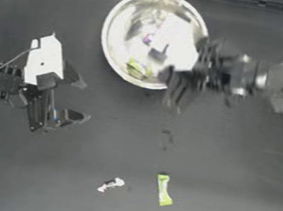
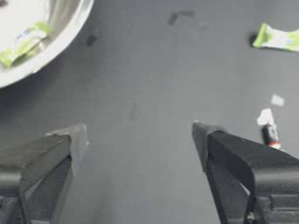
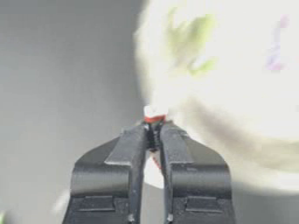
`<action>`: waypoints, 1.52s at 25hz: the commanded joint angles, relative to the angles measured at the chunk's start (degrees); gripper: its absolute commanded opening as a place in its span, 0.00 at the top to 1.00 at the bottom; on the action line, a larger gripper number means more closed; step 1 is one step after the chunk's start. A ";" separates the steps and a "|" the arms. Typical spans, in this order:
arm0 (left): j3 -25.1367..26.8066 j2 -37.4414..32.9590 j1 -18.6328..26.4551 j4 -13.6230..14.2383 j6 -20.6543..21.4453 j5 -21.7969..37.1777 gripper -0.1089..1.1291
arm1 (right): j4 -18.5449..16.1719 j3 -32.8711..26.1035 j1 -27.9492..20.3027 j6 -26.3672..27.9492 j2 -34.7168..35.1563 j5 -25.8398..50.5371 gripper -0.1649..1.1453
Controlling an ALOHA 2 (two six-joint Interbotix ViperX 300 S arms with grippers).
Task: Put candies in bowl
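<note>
Candy, a small white twist-wrapped sweet (image 3: 154,114), sits pinched in the closed right gripper (image 3: 153,127) just at the bowl's (image 1: 118,10) near rim, bowl interior directly ahead, while the open left gripper (image 2: 137,131) idles over the desk (image 1: 231,157).

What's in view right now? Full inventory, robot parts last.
bowl: 1, shiny silver, upper middle of the table.
candies in the bowl: a yellow-green one near its lower rim, a pink-purple one higher up.
yellow-green candy: 1, on the table, bottom middle.
white twist-wrapped candy: 1, on the table, just left of that one, apart from it.
white and red candy: 1, pinched in the right tool, at the bowl's edge.
table: 1, dark.
left tool: 1, jaws open, left of the bowl, holding nothing.
right tool: 1, jaws shut on the candy, at the bowl's lower right rim.
</note>
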 commanded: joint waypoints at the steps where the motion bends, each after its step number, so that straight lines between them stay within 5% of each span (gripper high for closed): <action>1: -0.53 -0.79 0.00 0.00 0.00 -0.18 0.09 | -0.44 -1.76 -3.87 0.88 0.53 -3.69 0.55; 10: -0.44 -0.88 0.09 0.00 -0.09 -0.44 0.09 | -1.41 -5.19 -9.76 1.58 9.93 -5.89 0.52; 17: -0.53 -0.62 -0.35 0.00 0.09 -0.62 0.09 | -2.20 -7.12 -9.93 1.85 11.51 -5.10 0.05; 21: -0.79 -0.18 -1.49 -0.09 0.00 -0.35 0.09 | -2.20 -6.94 -9.67 1.85 9.32 -5.10 0.14; 30: -3.25 0.70 -7.65 -0.88 0.35 0.88 0.09 | -1.67 -0.09 -4.92 1.76 -3.52 -5.10 0.13; 38: -9.93 6.42 -13.36 -1.23 0.26 8.88 0.09 | -0.70 7.21 -0.18 2.37 -14.33 -6.77 0.13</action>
